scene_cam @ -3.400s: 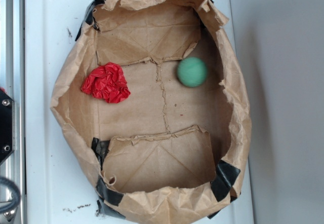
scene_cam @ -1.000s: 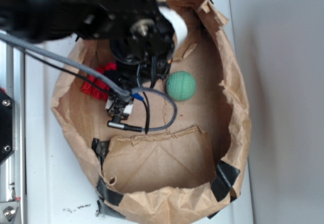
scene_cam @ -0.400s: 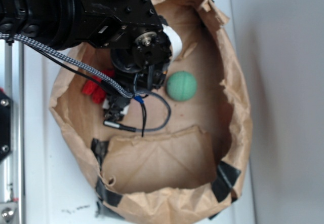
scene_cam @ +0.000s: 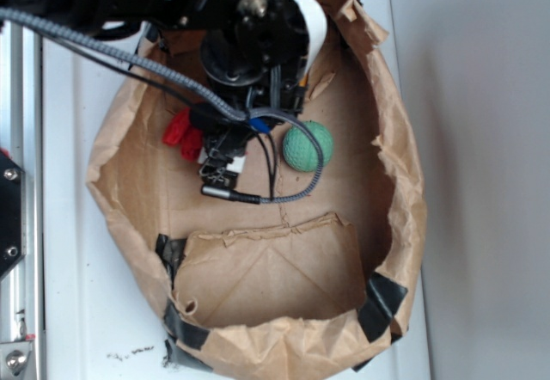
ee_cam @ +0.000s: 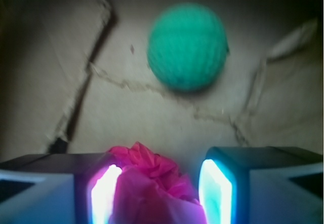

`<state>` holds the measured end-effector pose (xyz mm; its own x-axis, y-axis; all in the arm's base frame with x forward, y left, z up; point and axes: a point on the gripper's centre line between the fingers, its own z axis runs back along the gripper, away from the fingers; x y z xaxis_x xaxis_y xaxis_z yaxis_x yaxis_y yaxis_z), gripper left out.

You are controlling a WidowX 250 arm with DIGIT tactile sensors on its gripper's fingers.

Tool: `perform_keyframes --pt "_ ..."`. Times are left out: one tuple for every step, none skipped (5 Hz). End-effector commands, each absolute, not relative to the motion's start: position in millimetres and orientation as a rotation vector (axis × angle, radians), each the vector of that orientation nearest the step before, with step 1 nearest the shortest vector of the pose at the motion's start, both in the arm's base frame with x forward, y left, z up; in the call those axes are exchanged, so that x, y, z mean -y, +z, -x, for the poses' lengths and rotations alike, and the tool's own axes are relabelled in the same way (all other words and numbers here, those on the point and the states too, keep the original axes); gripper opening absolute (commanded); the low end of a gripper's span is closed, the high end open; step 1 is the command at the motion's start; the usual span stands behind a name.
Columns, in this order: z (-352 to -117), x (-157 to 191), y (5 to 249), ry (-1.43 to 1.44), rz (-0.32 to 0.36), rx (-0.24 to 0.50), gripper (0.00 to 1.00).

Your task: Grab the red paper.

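The red paper (ee_cam: 152,188) is sitting between the pincer (ee_cam: 159,193) fingers, which are squeezing it lightly. It is looking soft, light and crinkly, so pinching its middle seems best.

A: What sort of place is this?
B: A robot test bench, likely a lab: a white tabletop (scene_cam: 69,294) with a metal rail (scene_cam: 17,251) (bolted), holding a taped brown paper bag (scene_cam: 404,225).
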<state>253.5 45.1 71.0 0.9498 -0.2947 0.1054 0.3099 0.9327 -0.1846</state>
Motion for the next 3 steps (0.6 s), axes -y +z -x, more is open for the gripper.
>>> perform_keyframes --pt "-214 -41 168 -0.266 0.284 0.295 0.00" --pt "-215 -39 187 -0.261 0.321 0.317 0.00" --pt "-214 -37 187 -0.239 0.280 0.279 0.00"
